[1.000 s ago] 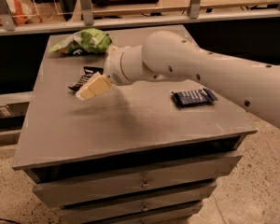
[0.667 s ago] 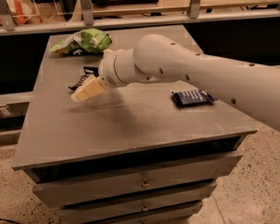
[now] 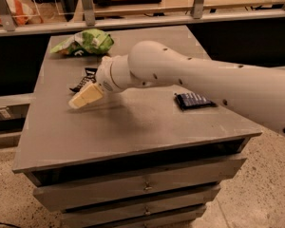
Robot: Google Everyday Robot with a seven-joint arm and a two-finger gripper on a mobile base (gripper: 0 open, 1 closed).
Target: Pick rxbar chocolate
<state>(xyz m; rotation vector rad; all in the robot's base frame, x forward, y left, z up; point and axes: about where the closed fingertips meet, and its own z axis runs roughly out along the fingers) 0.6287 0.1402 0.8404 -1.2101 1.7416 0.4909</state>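
the tool (image 3: 80, 99) sits low over the left part of the surface (image 3: 133, 132), angled down toward the near left. it is fully open. the rxbar chocolate (image 3: 83, 81) lies flat on the surface just beyond the tool, partly hidden by the wrist. a green chip bag (image 3: 83, 42) rests at the far left. a dark blue bar (image 3: 194, 100) lies to the right, well apart from the tool.

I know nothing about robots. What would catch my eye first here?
A thick white arm stretches in from the right over a grey cabinet, its gripper low beside the black rxbar chocolate at the left. A green chip bag lies at the back, a dark blue bar on the right.
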